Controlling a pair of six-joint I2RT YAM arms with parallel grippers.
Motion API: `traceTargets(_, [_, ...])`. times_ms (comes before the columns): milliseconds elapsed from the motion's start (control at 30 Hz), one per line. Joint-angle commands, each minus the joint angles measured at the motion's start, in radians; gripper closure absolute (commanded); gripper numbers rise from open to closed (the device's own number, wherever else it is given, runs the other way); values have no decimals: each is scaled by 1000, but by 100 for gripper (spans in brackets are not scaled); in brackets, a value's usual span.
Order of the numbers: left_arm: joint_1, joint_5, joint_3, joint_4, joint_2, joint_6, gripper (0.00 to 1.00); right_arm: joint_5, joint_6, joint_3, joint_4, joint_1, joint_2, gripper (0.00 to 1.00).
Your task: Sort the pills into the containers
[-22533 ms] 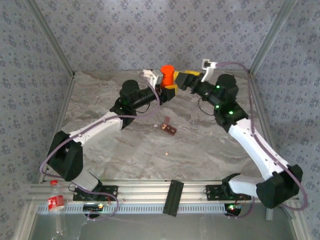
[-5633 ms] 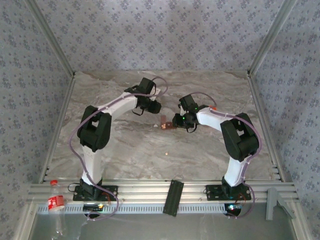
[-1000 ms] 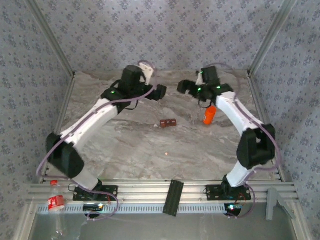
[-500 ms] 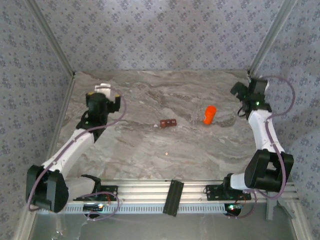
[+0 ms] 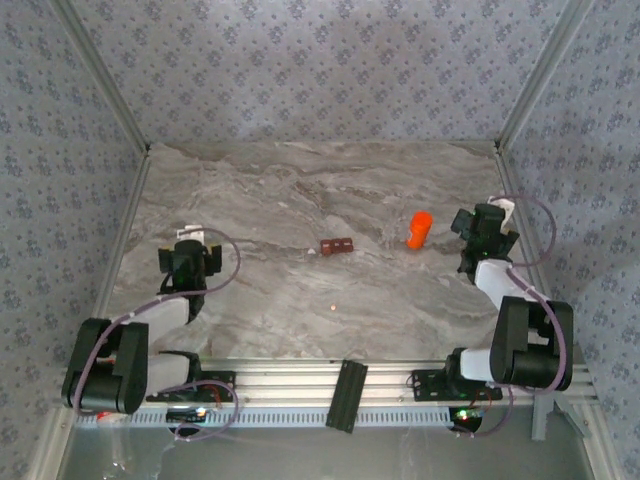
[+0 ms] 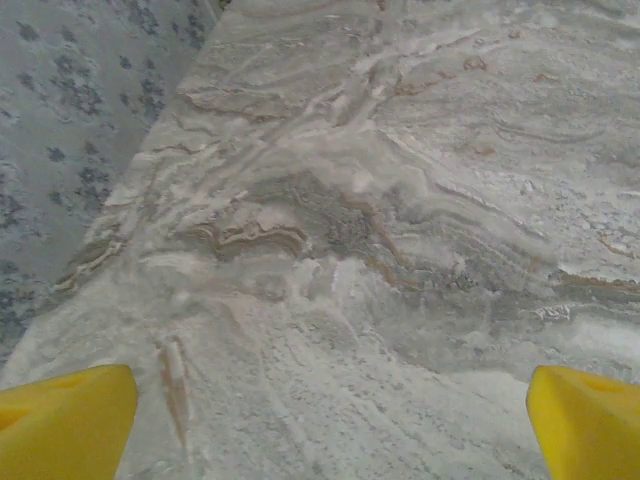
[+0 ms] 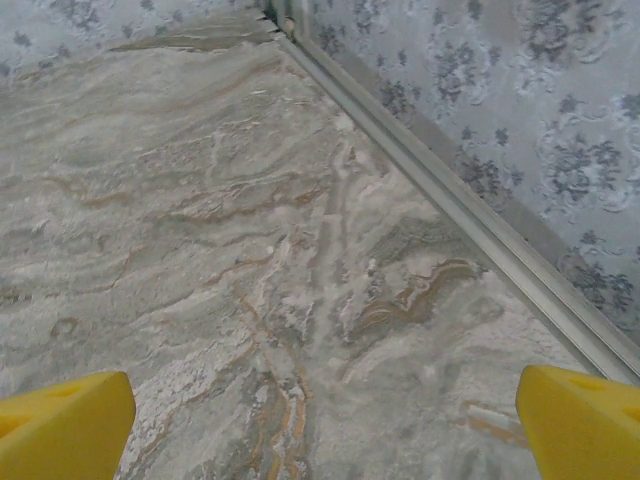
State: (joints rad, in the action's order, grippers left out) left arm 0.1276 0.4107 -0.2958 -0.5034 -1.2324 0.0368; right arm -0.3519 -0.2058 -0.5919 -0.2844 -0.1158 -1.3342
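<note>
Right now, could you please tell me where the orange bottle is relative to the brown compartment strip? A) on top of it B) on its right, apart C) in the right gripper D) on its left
B: the orange bottle lies right of the brown compartment strip, with a gap between them.

Left arm (image 5: 150, 315) and right arm (image 5: 505, 285) folded low by their bases — left gripper (image 6: 325, 425) and right gripper (image 7: 325, 425) spread wide, empty.

Robot lab cell, by the look: marble-print table (image 5: 300, 190) boxed by patterned walls (image 5: 320, 70), aluminium posts (image 5: 540, 70) at corners, slotted rail (image 5: 300, 375) along near edge.
</note>
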Motion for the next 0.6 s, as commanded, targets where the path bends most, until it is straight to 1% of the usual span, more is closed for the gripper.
traceTargets(0, [-24,-84,-28,-205,-53,-2,1,-12,54,9,-144,32,-25,0])
traceTargets(67, [-31,-120,-54,-225,-96,6,0,13,43,-9,-120,46,-45,0])
traceTargets(100, [-31,-123,-72,-200,-109,8,1,24,30,-25,-65,58,-48,0])
traceTargets(133, [-31,-126,-86,-174,-113,13,0,8,54,-18,-55,79,-52,0])
traceTargets(167, [-31,-118,-95,-150,-111,17,0,-39,67,-2,-59,103,-59,0])
traceTargets(200, [-31,-117,-101,-117,-100,19,0,-61,77,28,-87,117,-64,0])
traceTargets(267, [-34,-132,-74,-112,-62,26,0,-71,92,126,-250,125,-61,0])
traceTargets(300, [-38,-147,-54,-130,-43,27,0,-63,128,171,-352,127,-56,0])
traceTargets(333, [-38,-149,-40,-131,-28,22,1,-39,113,208,-439,127,-56,0])
traceTargets(367, [-38,-151,-39,-113,-16,16,1,-25,139,214,-465,123,-71,0])
traceTargets(400, [-38,-153,-35,-108,-7,13,1,-11,103,236,-505,122,-100,0])
traceTargets(433, [-37,-157,-32,-99,4,6,0,6,167,255,-612,125,-131,0])
traceTargets(467, [-38,-164,-26,-97,16,4,0,26,172,244,-566,126,-116,0])
traceTargets(500, [-41,-167,-19,-101,22,3,1,52,139,237,-511,126,-110,0])
traceTargets(533, [-48,-172,-16,-100,25,-4,0,74,188,243,-571,128,-130,0])
traceTargets(567, [-60,-193,-14,-109,27,-7,0,107,205,243,-586,128,-147,0])
